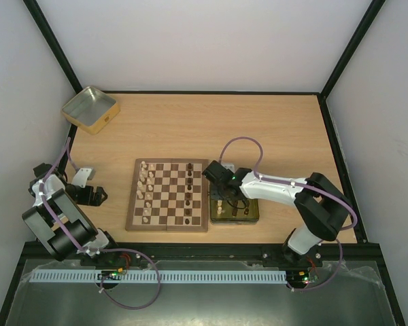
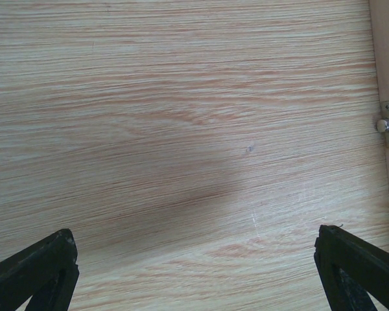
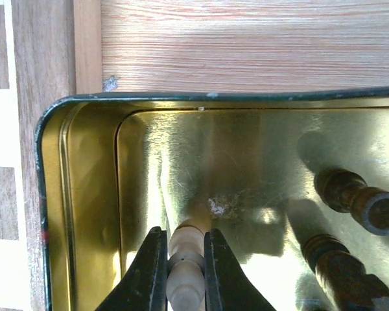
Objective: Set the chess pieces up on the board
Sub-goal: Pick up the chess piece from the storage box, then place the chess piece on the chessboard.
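While my right gripper pinches a pale piece in the gold tin, left gripper gapes over bench; piece prob light, hard, slippery: hold mid-stem

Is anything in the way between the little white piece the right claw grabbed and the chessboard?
Only the gold tin's side wall stands between the pale piece, held by the right gripper, and the board. The dark pieces lie on the far side.

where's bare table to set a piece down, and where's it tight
Bare: the far strip of table between the corner tin and the board, and the board's middle files. Crowded: the gold tin, with dark pieces and the right gripper shut on a pale piece.
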Available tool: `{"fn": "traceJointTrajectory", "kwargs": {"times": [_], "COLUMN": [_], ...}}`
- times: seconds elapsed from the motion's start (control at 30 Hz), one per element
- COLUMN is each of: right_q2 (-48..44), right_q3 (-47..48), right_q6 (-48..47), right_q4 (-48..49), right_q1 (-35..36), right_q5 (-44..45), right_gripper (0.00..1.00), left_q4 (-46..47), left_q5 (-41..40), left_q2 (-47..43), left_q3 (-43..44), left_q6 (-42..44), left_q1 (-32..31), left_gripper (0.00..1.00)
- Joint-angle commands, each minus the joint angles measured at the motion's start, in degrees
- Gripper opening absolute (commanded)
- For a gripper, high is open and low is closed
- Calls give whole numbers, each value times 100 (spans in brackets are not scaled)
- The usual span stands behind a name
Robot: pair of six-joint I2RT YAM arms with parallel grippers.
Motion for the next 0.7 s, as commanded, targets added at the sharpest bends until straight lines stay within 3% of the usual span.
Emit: {"fn": "traceJointTrajectory", "kwargs": {"times": [0.0,0.2,0.37,0.67], "right_q2": [-204,-313,-126,1860], "right_q3": [181,1000,2247,4835], "right_q6": [-68,-249,-242,-302], "right_q4": [-393,-1285,-1995,-2318], "right_q1": [-20,64,578,2122], "right_q5": [347,848,1160,910], "right_gripper": [3,2,2,2], "left_q4": [-97,-32,-2,-32], "left_q5": [82,51,28,138], "left_q2": [-23,-37,-61,-50], "left_q3": [-107,-237,-276,-100], "left_q6": [-25,-17,-10,-123], "left_q1": [-52,-76,-69,40], "left_gripper": [99,99,99,99]}}
